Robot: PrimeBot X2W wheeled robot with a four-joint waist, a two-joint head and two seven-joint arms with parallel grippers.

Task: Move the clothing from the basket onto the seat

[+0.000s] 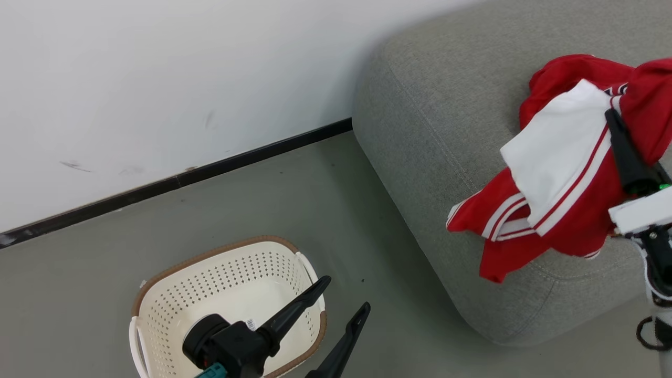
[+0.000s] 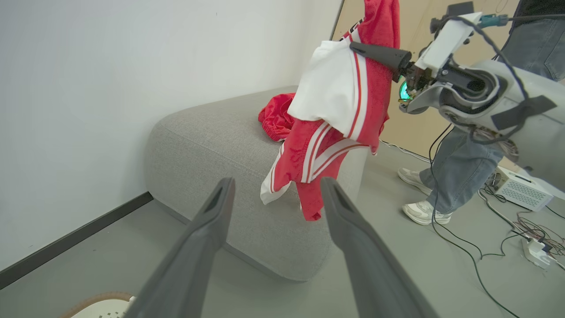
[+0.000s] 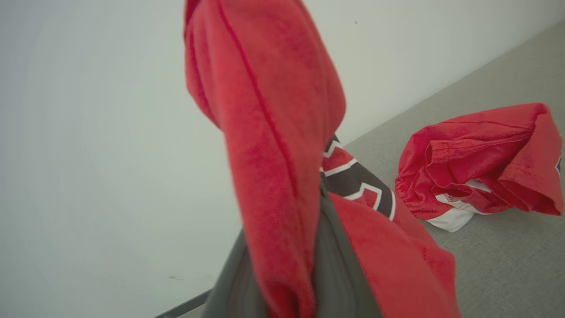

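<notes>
Item: clothing (image 1: 556, 173), pinched by right tool (image 1: 615, 122) at frame right, overhanging seat (image 1: 446, 105) edge. Risk: released here, it may slide off; left tool (image 1: 346, 294) spread.

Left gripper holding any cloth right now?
No: the left gripper has its fingers spread apart with nothing between them, while the clothing hangs from the right gripper.
</notes>
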